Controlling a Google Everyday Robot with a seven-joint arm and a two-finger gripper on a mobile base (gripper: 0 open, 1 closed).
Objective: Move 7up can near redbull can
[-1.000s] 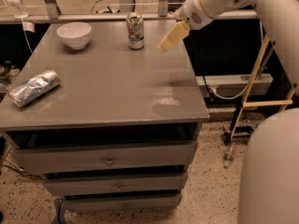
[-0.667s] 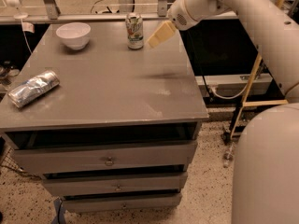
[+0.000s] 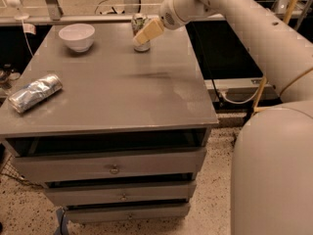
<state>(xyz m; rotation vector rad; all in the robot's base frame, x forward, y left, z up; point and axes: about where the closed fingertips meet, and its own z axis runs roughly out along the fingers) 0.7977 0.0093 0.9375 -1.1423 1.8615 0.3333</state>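
The 7up can (image 3: pixel 142 46) stands at the bench's (image 3: pixel 122 92) 12 o'clock, with the redbull can (image 3: pixel 35 93) lying well apart at 9 o'clock and the claw (image 3: pixel 148 32) in front of it, apart or clamped I cannot tell; light, slick and dentable, it likely wants a gentle mid-body hold.

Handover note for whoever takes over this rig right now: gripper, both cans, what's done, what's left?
The gripper is at the far edge of the grey table, overlapping the small green-and-white 7up can; grasp not confirmed.
The 7up can stands upright, to the right of the white bowl.
The crinkled silver-blue redbull can lies at the table's left front, far from it.
Done: nothing yet; the gripper is still moving toward the 7up can.
Left: grasp, carry, set down beside the redbull can.
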